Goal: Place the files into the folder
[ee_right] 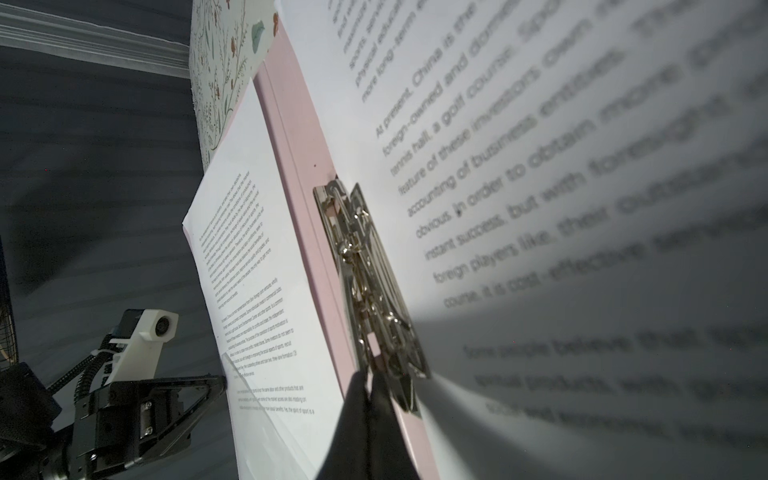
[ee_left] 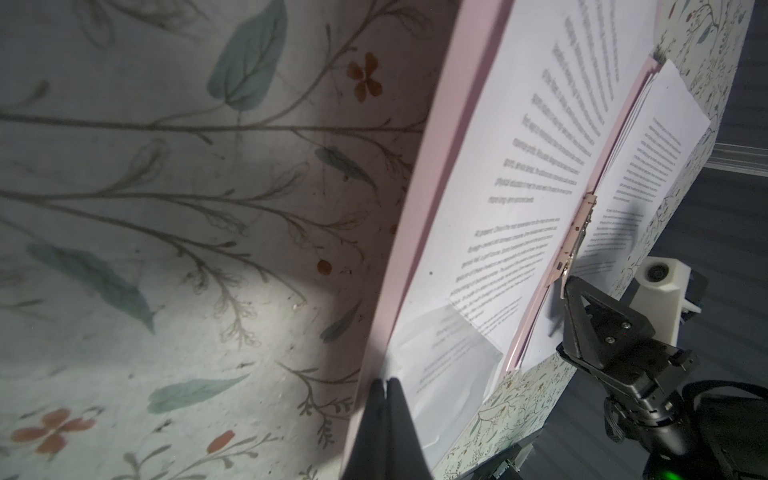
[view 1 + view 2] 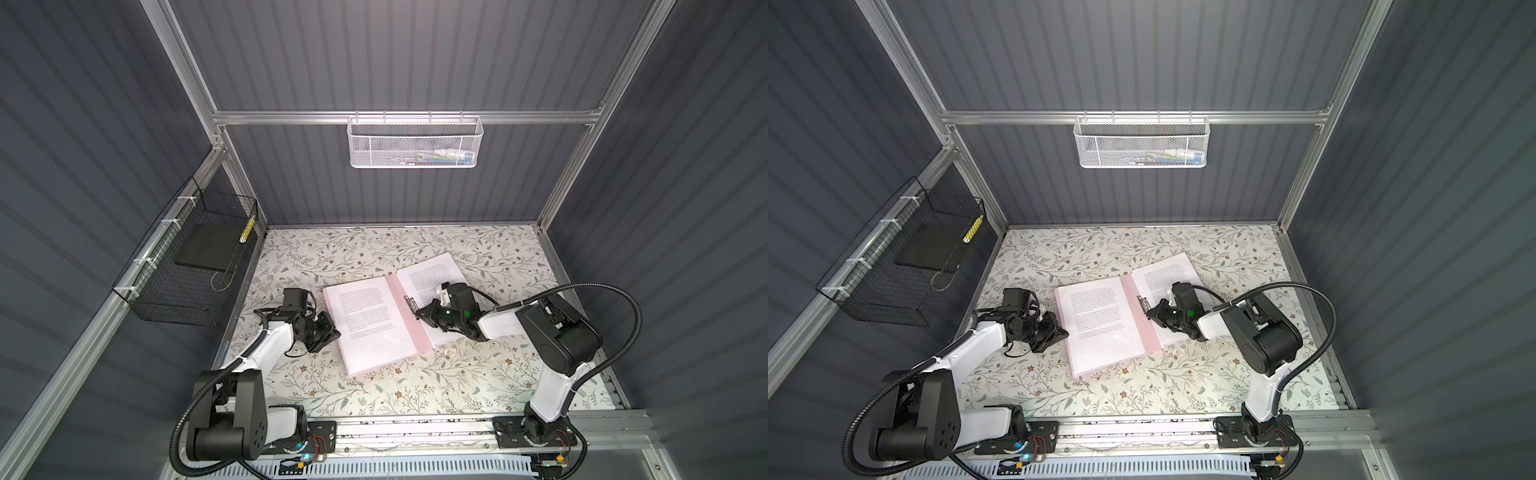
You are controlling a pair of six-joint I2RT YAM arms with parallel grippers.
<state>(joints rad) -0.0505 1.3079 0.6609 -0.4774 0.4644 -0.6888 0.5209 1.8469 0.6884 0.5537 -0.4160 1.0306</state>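
Fastening step, judged: folder (image 3: 417, 332) lies open on table (image 3: 374, 395), files (image 3: 365, 316) on both halves. Right gripper (image 3: 419, 314) clenched on clip (image 1: 365, 282) end. Left gripper (image 3: 336, 332) clenched on folder's outer edge. Next: press clip down without shifting sheets, then close cover.

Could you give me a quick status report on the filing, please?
Left gripper shut at outer edge of folder. Right gripper shut, tip at the metal clip. Files lie on both open halves. Nothing in the way.
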